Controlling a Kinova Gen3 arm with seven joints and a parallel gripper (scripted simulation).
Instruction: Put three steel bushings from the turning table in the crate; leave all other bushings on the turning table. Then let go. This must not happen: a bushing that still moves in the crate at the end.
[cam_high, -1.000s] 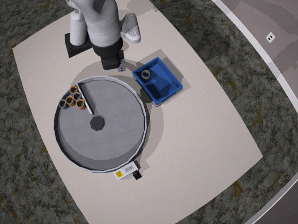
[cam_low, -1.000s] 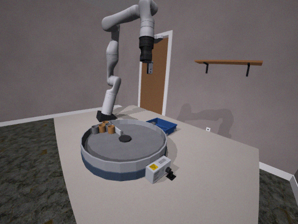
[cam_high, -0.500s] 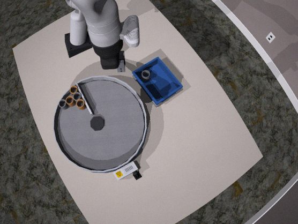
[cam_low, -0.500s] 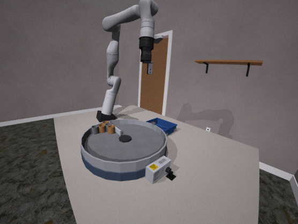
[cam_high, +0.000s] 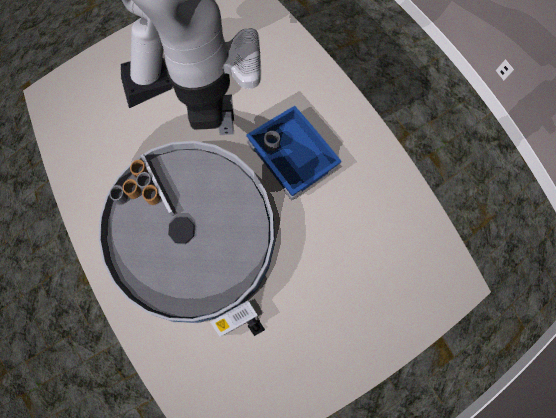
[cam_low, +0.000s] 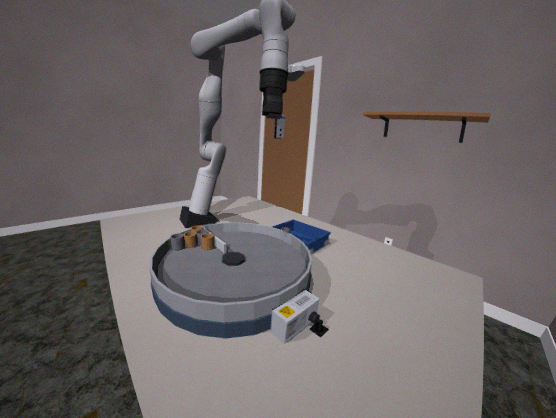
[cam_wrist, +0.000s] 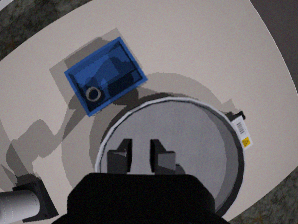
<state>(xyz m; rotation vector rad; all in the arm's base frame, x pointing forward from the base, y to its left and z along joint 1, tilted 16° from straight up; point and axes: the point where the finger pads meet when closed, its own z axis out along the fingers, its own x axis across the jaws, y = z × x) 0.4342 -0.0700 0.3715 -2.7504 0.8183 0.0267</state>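
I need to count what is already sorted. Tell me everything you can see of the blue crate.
The blue crate is a shallow, open rectangular tray with low walls that looks like plastic. It rests flat on the beige table, turned at an angle, beside the turning table. One grey steel bushing stands upright in its corner nearest the arm.
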